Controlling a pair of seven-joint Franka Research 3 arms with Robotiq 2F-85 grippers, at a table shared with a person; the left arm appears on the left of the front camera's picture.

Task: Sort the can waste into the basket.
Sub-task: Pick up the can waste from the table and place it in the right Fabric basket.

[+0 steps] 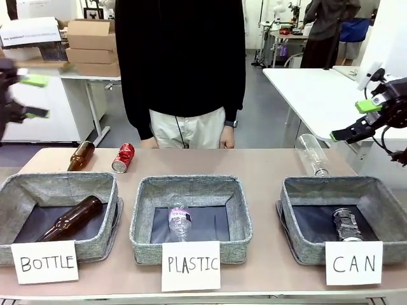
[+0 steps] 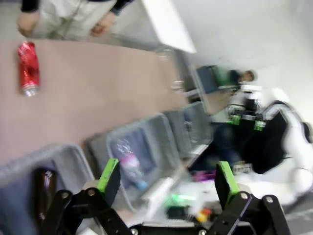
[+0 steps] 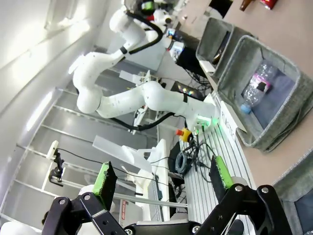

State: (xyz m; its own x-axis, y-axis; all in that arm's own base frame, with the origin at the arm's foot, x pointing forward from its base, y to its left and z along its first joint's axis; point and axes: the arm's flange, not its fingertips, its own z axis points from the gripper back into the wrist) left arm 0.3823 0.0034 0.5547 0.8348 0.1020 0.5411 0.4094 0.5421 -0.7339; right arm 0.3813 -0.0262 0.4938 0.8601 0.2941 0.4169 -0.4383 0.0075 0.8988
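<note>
The left arm is raised at the left edge of the front view, well above the tabletop (image 1: 254, 162). Its left claw (image 1: 36, 96) is blurred there and points toward the middle. In its wrist view the green-padded fingers (image 2: 108, 174) are spread wide with nothing between them, and the row of baskets shows beyond. The right arm is held high at the right side, out past the tabletop's corner. The right claw (image 1: 353, 121) tilts down and to the left, and in its wrist view the two fingers (image 3: 218, 172) stand wide apart and hold nothing. The red can (image 1: 123, 157) lies on its side on the far left part of the tabletop. It is just beside a brown bottle (image 1: 81, 155) that also lies there, and both are behind the BOTTLE basket (image 1: 60, 184). The silvery can (image 1: 346, 224) lies on the dark lining inside the CAN basket (image 1: 291, 197), at the right end of the row. A clear bottle (image 1: 311, 154) lies on the tabletop just behind that basket. A person (image 1: 181, 63) in a dark top stands at the far side, with hands hanging near the tabletop's edge.
</note>
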